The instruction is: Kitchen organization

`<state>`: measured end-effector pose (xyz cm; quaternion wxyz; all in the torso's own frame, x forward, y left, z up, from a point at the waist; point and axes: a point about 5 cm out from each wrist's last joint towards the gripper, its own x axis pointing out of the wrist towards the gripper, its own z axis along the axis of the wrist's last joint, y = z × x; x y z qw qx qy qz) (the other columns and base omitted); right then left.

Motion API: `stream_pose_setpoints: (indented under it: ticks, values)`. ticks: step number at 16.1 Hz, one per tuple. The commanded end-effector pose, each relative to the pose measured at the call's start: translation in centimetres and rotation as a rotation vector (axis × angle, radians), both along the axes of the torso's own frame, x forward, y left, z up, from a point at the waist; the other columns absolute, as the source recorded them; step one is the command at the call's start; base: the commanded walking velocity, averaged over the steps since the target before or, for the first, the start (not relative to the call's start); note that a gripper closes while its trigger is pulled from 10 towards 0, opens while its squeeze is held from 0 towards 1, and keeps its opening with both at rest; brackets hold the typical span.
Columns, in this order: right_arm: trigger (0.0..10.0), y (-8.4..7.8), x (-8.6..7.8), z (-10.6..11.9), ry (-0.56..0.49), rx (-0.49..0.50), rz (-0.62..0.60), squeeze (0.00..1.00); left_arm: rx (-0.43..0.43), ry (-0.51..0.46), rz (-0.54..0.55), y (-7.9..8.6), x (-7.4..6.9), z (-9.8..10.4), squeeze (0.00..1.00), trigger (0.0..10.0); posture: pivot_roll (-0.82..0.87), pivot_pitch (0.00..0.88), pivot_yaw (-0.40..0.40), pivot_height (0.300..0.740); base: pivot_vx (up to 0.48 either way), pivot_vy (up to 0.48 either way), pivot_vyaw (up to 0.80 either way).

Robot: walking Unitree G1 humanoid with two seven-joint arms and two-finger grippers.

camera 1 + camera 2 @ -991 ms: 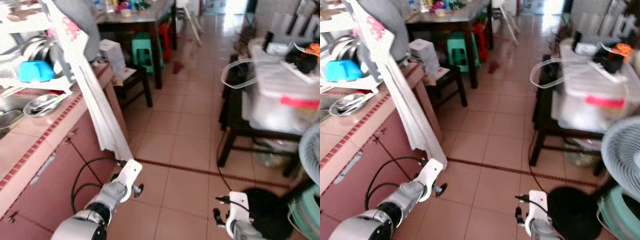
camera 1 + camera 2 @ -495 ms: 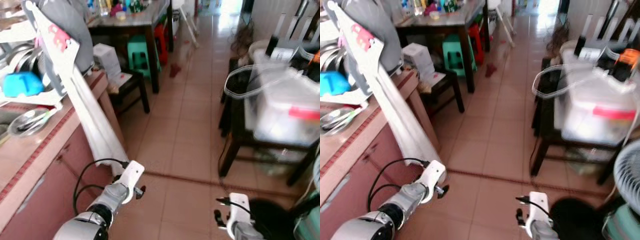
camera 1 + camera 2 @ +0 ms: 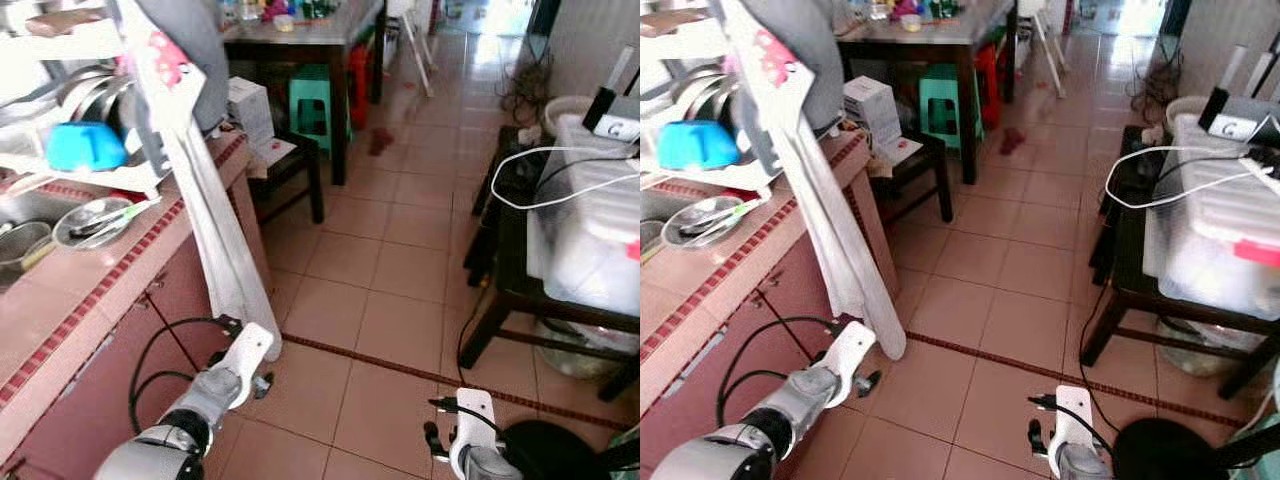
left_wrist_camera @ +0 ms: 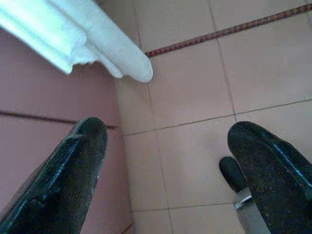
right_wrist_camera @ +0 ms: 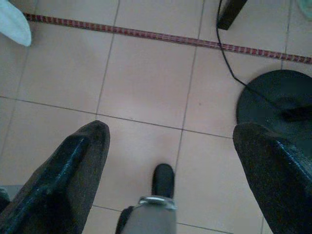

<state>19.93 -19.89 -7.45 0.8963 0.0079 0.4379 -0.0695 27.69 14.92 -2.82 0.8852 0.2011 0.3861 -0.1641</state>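
Glossy tiled floor [image 3: 400, 300], metal bowl [image 3: 95, 215], white cloth [image 3: 225, 250]

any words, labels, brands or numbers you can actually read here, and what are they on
No text can be read.
White box on the counter end: print too blurred.
Pink marks on the hanging white cloth: a pattern, no letters made out.
Red label on the clear storage bin: too small and blurred.
Left gripper and right gripper, over floor tiles: no markings.
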Motion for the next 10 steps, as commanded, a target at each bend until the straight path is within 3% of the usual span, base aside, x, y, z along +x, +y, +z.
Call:
stream_pose_setpoints:
  ticks: [1,10]
  values:
    - [10.0,0.58,0.15,-0.02,0.000,0.016,-0.003,0.00,0.004,0.001,0.057,0.85,0.11,0.10,0.00,10.0,0.05,0.000,0.092,0.740,0.000,0.000,0.00]
    - [10.0,0.49,0.04,-0.06,0.001,0.014,-0.011,0.00,-0.009,0.000,0.073,0.98,0.22,0.20,0.00,10.0,0.05,0.000,0.095,0.740,0.000,0.000,0.00]
